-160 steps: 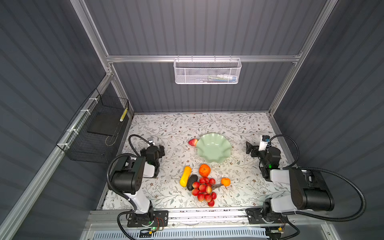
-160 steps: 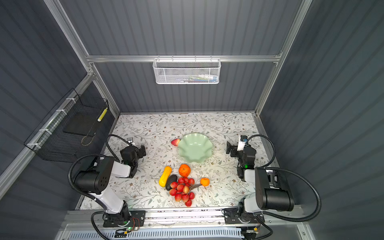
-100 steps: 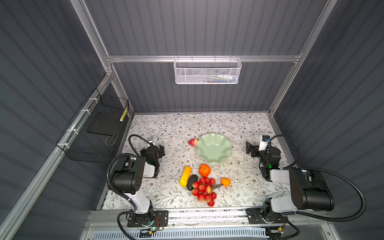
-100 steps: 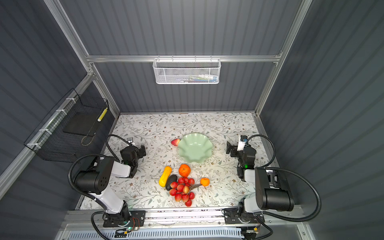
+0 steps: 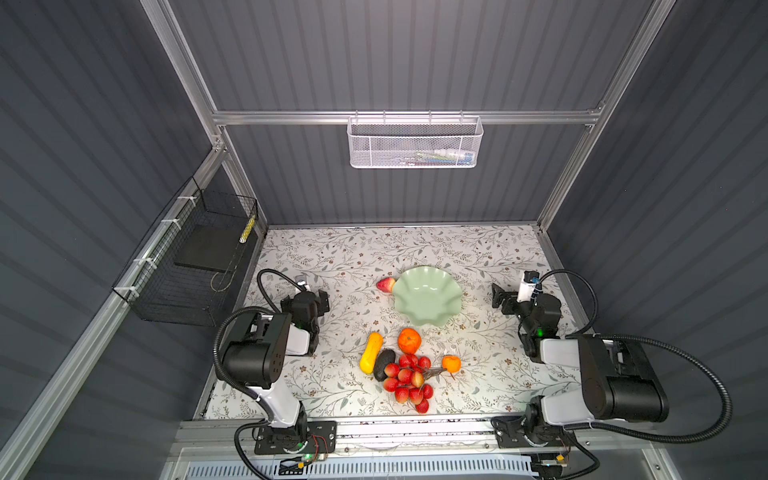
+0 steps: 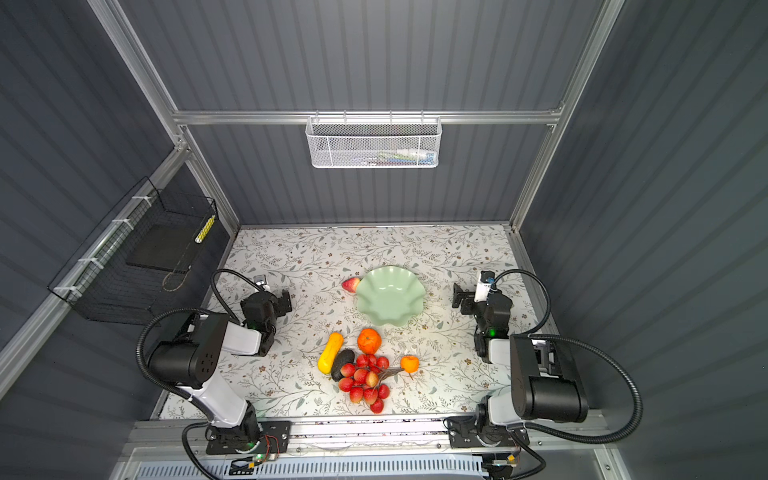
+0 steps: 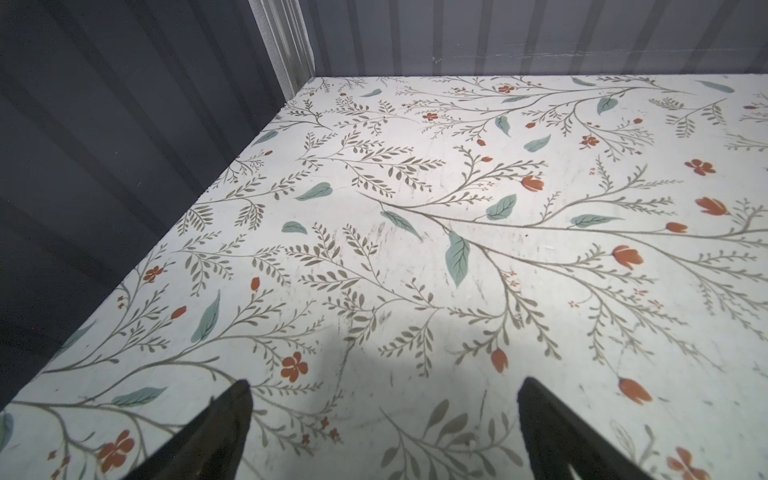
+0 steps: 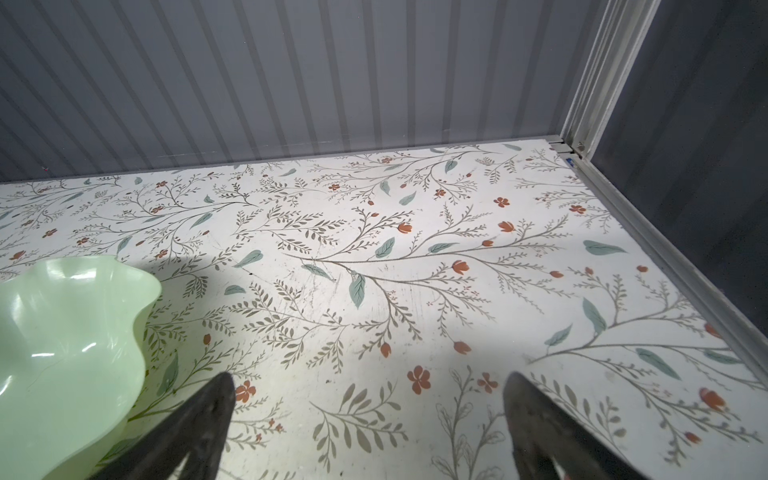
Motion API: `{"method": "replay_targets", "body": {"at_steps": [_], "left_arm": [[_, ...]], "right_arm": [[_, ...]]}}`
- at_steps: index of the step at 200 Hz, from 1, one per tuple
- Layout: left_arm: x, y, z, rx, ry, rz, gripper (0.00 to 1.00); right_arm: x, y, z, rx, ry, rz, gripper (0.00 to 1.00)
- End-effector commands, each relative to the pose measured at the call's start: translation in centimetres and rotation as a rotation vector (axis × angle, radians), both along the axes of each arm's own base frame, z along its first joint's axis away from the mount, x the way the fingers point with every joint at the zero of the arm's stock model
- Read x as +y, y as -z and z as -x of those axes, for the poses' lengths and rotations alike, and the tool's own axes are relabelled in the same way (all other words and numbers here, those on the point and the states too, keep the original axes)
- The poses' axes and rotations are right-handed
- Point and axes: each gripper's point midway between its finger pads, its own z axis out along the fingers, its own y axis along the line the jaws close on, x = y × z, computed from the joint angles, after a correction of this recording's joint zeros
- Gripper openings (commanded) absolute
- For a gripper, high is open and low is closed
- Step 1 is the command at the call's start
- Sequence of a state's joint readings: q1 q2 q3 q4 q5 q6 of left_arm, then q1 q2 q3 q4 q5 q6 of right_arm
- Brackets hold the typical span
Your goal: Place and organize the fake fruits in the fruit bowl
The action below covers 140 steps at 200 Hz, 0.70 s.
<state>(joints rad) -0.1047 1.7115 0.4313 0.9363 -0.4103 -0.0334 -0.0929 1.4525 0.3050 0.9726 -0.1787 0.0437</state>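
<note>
Left gripper (image 7: 382,390) and right gripper (image 8: 365,386) flanking pale mint-green scalloped bowl (image 5: 428,297), jaws spread wide.
Red plastic strawberry (image 5: 385,284) touching its rim; other plastic fruits (image 5: 405,368) clustered on floral tabletop (image 5: 332,257) nearby.

Looks like a robotics lab test cell: boxed in by grey ribbed panels (image 5: 415,54) on an aluminium frame (image 5: 407,117), robot arms (image 5: 253,353) bolted to a near rail (image 5: 415,430), black wire basket (image 5: 174,291) left, white mesh basket (image 5: 415,143) far, holding possibly small tubes.
</note>
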Motion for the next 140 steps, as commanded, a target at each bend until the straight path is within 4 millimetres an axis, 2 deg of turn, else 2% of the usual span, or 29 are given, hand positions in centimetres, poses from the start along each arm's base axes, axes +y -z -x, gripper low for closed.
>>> {"method": "replay_targets", "body": {"at_steps": [1, 43, 63, 83, 97, 108, 114, 128, 140], "left_arm": [[0.3, -0.9, -0.6, -0.037, -0.02, 0.006, 1.0], [0.3, -0.9, -0.6, -0.04, -0.017, 0.006, 1.0], [0.2, -2.0, -0.5, -0.055, -0.012, 0.005, 1.0], [-0.7, -5.5, -0.8, -0.005, 0.032, 0.016, 1.0], [-0.5, -9.6, -0.9, -0.022, -0.019, 0.096, 1.0], [-0.7, -12.6, -0.6, -0.069, -0.02, 0.146, 1.0], [-0.5, -13.9, -0.2, -0.106, -0.038, 0.179, 1.0], [0.9, -16.3, 1.2, -0.168, -0.148, 0.251, 1.0], [2.0, -18.0, 2.4, -0.196, -0.214, 0.265, 1.0]], "right_arm": [[-1.1, -0.5, -0.7, -0.005, 0.058, 0.004, 0.99], [-1.2, -0.5, -0.6, -0.01, 0.065, 0.007, 0.99], [-2.5, -0.9, -0.3, -0.025, 0.152, -0.005, 0.99], [-4.2, -2.8, 0.5, -0.034, 0.259, -0.01, 0.99], [-4.8, -5.1, 0.7, 0.034, 0.324, -0.061, 0.99], [-4.5, -7.0, 0.9, 0.057, 0.344, -0.203, 0.99], [-4.2, -8.9, 1.3, 0.012, 0.353, -0.295, 0.99], [-4.5, -9.3, 2.5, -0.025, 0.419, -0.512, 0.99], [-2.8, -10.0, 2.7, -0.066, 0.277, -0.494, 0.99]]}}
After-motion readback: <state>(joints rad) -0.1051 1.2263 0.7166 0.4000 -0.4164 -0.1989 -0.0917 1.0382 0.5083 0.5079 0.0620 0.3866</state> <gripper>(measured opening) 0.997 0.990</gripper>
